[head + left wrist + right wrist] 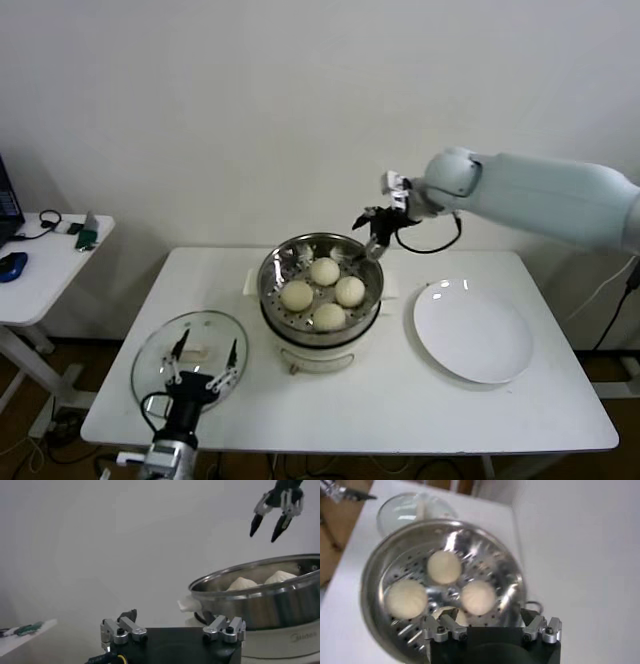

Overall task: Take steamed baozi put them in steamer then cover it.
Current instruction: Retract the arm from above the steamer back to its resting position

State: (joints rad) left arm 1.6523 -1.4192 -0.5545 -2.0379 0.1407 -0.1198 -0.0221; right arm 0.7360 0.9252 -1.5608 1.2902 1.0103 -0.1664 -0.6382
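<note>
Right gripper point(372, 232) hung above steamer's far rim, jaws apart, empty. Just below and nearer: steamer point(274, 268) on table point(400, 400), four steamed baozi point(324, 271) seated on perforated tray. White plate point(472, 335) bare, to steamer's right. Loading step judged complete; covering remained. Left gripper point(203, 378) hovered at near-left table edge, jaws apart, straddling cover point(160, 345) lying flat, well left of steamer. Next move likely: left gripper drops onto cover's handle point(196, 352), clamps, carries it over pot.

Shiny polished metal steamer point(320, 300) on white plastic base, smooth matt doughy baozi point(325, 271), clear glass cover point(190, 352), glossy plate point(472, 332).
</note>
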